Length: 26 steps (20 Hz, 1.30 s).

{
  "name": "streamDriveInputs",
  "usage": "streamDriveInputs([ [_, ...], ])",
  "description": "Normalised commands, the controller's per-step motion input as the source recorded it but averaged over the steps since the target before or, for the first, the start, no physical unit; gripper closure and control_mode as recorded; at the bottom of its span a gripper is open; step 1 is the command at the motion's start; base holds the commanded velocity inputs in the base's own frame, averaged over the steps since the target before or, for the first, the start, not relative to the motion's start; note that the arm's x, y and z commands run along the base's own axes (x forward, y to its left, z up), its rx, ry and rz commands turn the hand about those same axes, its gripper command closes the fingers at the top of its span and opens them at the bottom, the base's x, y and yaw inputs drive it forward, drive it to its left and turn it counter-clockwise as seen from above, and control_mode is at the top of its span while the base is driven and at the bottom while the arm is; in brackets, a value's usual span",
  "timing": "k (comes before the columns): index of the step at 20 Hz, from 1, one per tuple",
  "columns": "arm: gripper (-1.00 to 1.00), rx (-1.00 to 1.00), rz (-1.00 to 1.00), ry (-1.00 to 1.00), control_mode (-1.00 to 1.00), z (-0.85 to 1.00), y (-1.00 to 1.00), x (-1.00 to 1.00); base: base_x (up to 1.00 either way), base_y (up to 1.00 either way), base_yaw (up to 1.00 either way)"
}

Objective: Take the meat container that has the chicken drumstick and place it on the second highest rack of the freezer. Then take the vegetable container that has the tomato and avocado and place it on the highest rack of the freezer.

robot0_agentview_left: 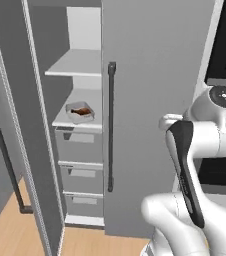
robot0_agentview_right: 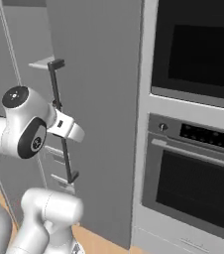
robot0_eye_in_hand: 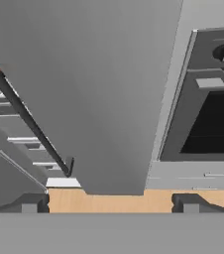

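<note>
Your tool (robot0_eye_in_hand: 109,203) stands wide and empty, facing the freezer (robot0_agentview_left: 150,100) door. The drumstick (robot0_agentview_left: 83,110) tray (robot0_agentview_left: 80,115) sits on the lower shelf (robot0_agentview_left: 62,121), front edge.

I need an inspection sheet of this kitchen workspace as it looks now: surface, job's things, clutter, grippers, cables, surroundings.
Surface: wooden floor; no counter in view.
Job's things: freezer with its left door swung open; meat container with the chicken drumstick sits on the second highest rack; highest rack is bare; vegetable container nothing seen.
Clutter: nothing seen.
Grippers: gripper open, holding nothing, facing the closed freezer door.
Cables: nothing seen.
Surroundings: black bar handle on the closed door; grey drawers under the racks; built-in oven to the right.
</note>
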Motion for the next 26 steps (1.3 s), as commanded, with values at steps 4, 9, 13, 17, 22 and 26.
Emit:
streamDriveInputs([
  [4,-1.0,0.0,0.0,0.0,1.0,0.0,0.0,0.0,0.0,-1.0,-0.42],
  [9,-1.0,0.0,0.0,0.0,1.0,0.0,0.0,0.0,0.0,-1.0,-0.45],
  [13,-1.0,0.0,0.0,0.0,1.0,0.0,0.0,0.0,0.01,-1.0,-0.41],
  [17,-1.0,0.0,0.0,0.0,1.0,0.0,0.0,0.0,0.17,-1.0,-0.35],
  [22,-1.0,0.0,0.0,0.0,1.0,0.0,0.0,0.0,0.54,-1.0,-0.19],
  [26,-1.0,0.0,0.0,0.0,1.0,0.0,0.0,0.0,0.79,-1.0,-0.02],
])
